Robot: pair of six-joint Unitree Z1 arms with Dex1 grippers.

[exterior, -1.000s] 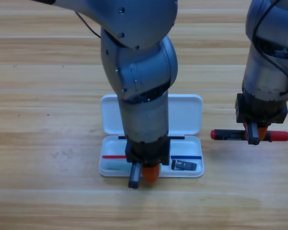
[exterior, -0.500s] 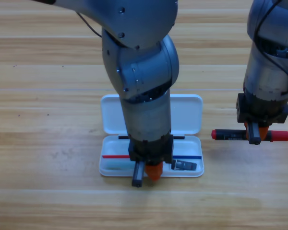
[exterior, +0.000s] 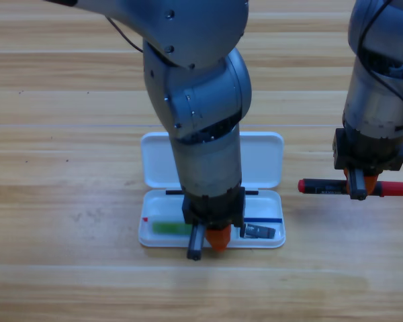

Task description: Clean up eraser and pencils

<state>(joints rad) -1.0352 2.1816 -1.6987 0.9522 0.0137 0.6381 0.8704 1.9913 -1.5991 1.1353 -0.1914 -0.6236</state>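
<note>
Case (exterior: 258, 161) lies open mid-table (exterior: 67, 134), white lid flat behind, tray in front. At the tray's left end, there's the pale green pencil (exterior: 171, 227), bright green showing, lying lengthwise inside before it runs under the arm. Left gripper (exterior: 208, 243) points straight down at the tray's front edge, orange jaw and dark finger side by side; whether they're spread or pressed together, I cannot tell, nor whether they touch the green pencil. Just to its right, the eraser (exterior: 257, 232), a short black block with white markings, sits inside the tray near the right end. Over to the right, well apart from the case, the red-ended pencil (exterior: 352, 188) is held level above the bare wood, black printed middle, red tips poking out both sides. Right gripper (exterior: 361, 186) is planted on its middle, pointing down; jaws pinching it, holding it off the table.
</note>
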